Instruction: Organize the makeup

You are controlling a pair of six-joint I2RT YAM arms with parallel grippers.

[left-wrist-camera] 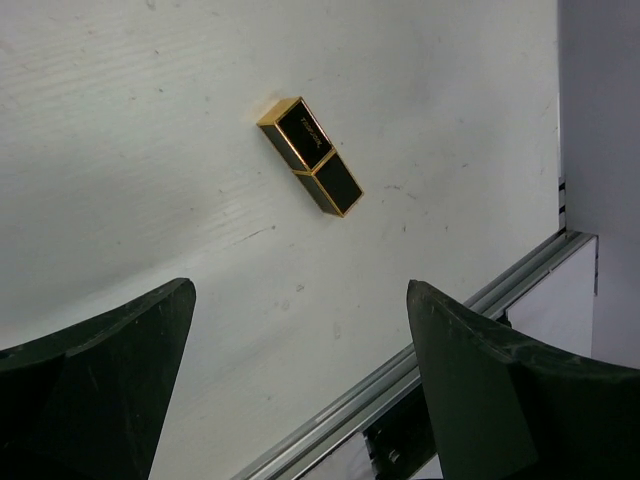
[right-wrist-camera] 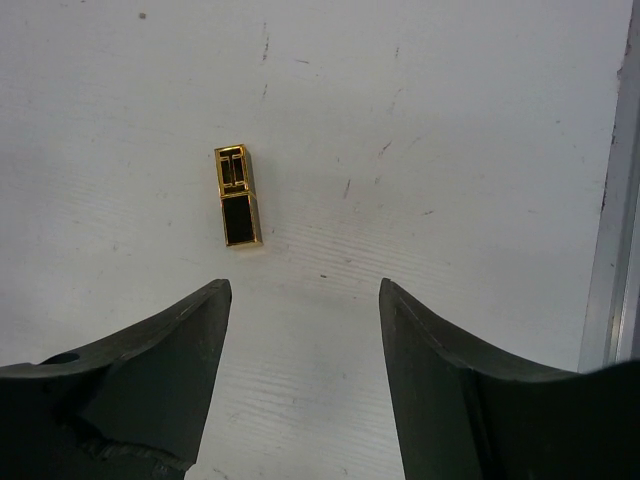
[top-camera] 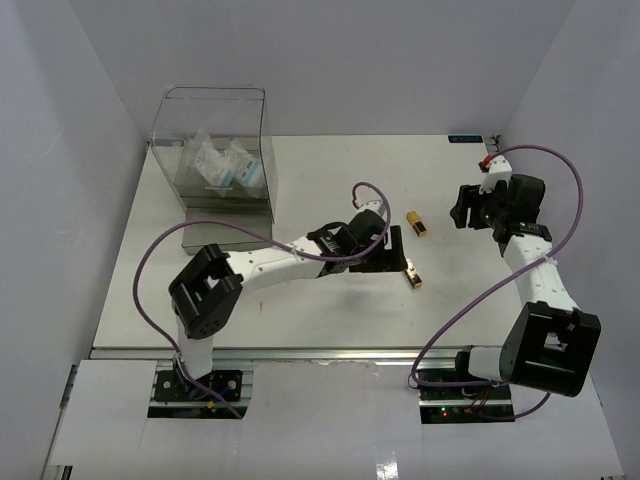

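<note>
Both jaws wide, nothing held: my left gripper and right gripper. One black-and-gold rectangular lipstick tube lies at my left tips, a second tube between the grippers. Clear packets already sit in the clear plastic box (far behind my left gripper); the tubes remain, I judge.

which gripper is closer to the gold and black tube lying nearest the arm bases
Left. The left gripper sits just left of that small gold-and-black rectangular tube; the right gripper is farther off, back and to its right, closer to the second gold tube.
</note>
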